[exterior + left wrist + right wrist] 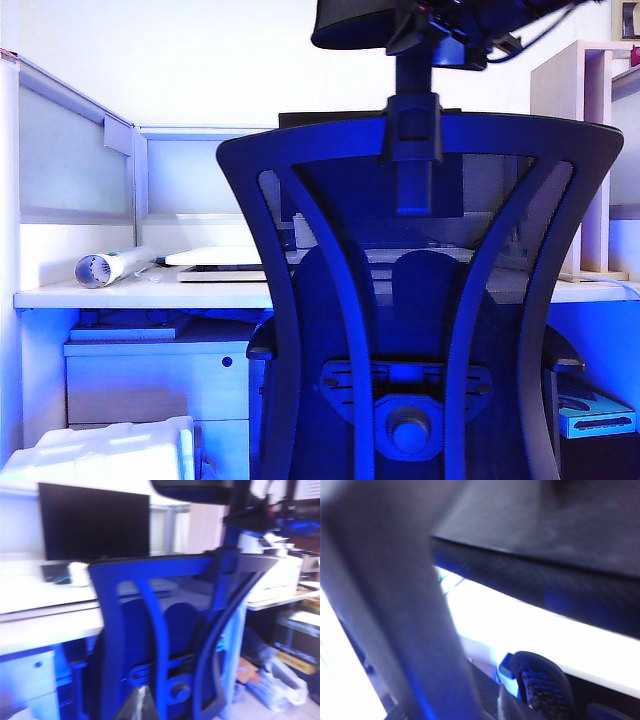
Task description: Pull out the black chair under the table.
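While pushed in at the table point(140, 296), chair point(420, 300) fills most of exterior view, mesh back toward camera, seat under desktop. Right gripper point(455, 35) up at headrest point(350, 25), top of centre post; contact looks likely, jaw gap hidden by arm, grip cannot tell. Right wrist view blurred: dark headrest edge point(530, 575) very close, one finger point(542, 690) low in shot. Left gripper point(137, 707) barely seen, well short of chair back point(150, 630); jaw state cannot tell. Monitor point(95, 522) on desk behind.
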`<state>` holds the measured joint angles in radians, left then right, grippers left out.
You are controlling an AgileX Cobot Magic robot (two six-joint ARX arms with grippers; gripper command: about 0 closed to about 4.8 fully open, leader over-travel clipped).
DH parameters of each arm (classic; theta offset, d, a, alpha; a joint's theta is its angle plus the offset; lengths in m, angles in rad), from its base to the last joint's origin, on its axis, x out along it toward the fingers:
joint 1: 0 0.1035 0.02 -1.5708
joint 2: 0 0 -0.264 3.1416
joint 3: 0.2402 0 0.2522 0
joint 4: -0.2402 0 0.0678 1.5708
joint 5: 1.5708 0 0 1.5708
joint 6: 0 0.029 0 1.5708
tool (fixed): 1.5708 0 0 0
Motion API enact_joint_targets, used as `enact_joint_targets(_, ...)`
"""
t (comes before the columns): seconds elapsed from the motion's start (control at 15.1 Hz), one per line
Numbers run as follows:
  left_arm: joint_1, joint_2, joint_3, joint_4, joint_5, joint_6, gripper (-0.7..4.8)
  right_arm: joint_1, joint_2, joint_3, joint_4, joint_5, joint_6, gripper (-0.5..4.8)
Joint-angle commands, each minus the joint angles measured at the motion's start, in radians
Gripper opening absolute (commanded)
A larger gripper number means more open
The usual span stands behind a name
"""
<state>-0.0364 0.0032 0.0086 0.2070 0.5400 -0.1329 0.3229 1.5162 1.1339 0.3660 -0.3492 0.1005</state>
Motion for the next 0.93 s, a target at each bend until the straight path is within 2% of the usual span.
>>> enact_joint_targets(0.07, 0.0, 0.0, 0.001, 0.029, 0.116, -0.022, -0.05, 0.06, -0.072, 0.006, -0.038, -0.005, 0.045, -0.05)
enact_joint_targets(0.4, 0.0, 0.0, 0.001, 0.124, 0.156, -0.04, -0.04, 0.06, -0.21, 0.005, -0.249, 0.037, -0.008, -0.05)
enact_joint_targets(0.93, 0.0, 0.0, 0.002, 0.146, 0.156, -0.066, -0.04, 0.08, -0.401, 0.005, -0.52, 0.039, -0.026, -0.05)
